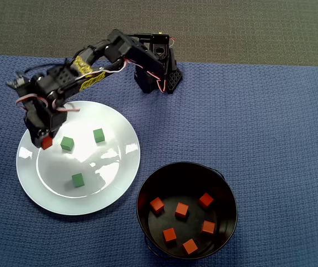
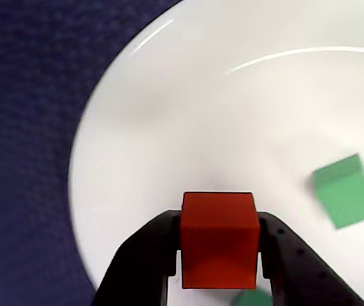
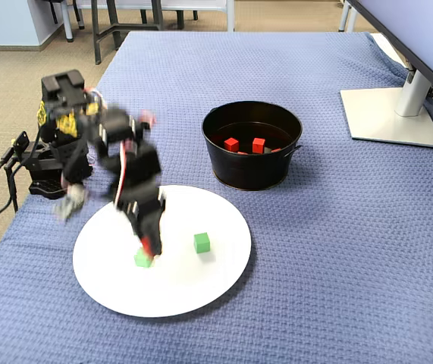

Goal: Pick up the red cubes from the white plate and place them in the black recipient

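My gripper [image 1: 46, 142] is shut on one red cube [image 1: 47, 143] just above the left part of the white plate [image 1: 114, 133]. The wrist view shows that cube [image 2: 220, 245] clamped between the two black fingers of the gripper [image 2: 218, 231], with the plate [image 2: 201, 127] below. In the fixed view the arm is blurred, and the gripper [image 2: 125, 205] hangs over the plate [image 3: 201, 292]. The black recipient [image 1: 228, 192] stands to the plate's lower right and holds several red cubes [image 1: 181, 210]; two of them [image 3: 231, 143] show in the fixed view inside the recipient [image 3: 250, 173].
Three green cubes [image 1: 67, 144] [image 1: 98, 135] [image 1: 78, 179] lie on the plate; one [image 2: 347, 191] is right of the gripper in the wrist view. The arm's base [image 1: 159, 72] stands behind the plate. A monitor stand [image 3: 390, 114] occupies the far right of the blue cloth.
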Controlling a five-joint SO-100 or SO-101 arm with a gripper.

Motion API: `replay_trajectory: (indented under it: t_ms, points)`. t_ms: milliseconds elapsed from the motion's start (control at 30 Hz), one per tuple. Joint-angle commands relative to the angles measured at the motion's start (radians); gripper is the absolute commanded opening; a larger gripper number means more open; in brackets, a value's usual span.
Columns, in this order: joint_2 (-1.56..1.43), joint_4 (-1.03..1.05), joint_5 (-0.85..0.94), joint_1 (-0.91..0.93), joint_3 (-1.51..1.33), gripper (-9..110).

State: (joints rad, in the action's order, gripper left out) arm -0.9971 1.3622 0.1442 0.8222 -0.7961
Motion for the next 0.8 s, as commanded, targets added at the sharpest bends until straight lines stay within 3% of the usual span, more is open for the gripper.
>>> replay_trajectory:
  t_ms: [0,233,700,733,767]
  points:
    - [-0.172,0.012,-0.040,-0.123,0.110,0]
    - [-0.347,-0.264,-0.104,-0.411,-0.074,0]
    - [-0.255,-0.371,-0.152,-0.976,-0.097,0]
    - [-0.230,-0.364,-0.137,-1.000,-0.081,4]
    - [-0.206,-0.334,-0.104,-1.025,-0.055,19]
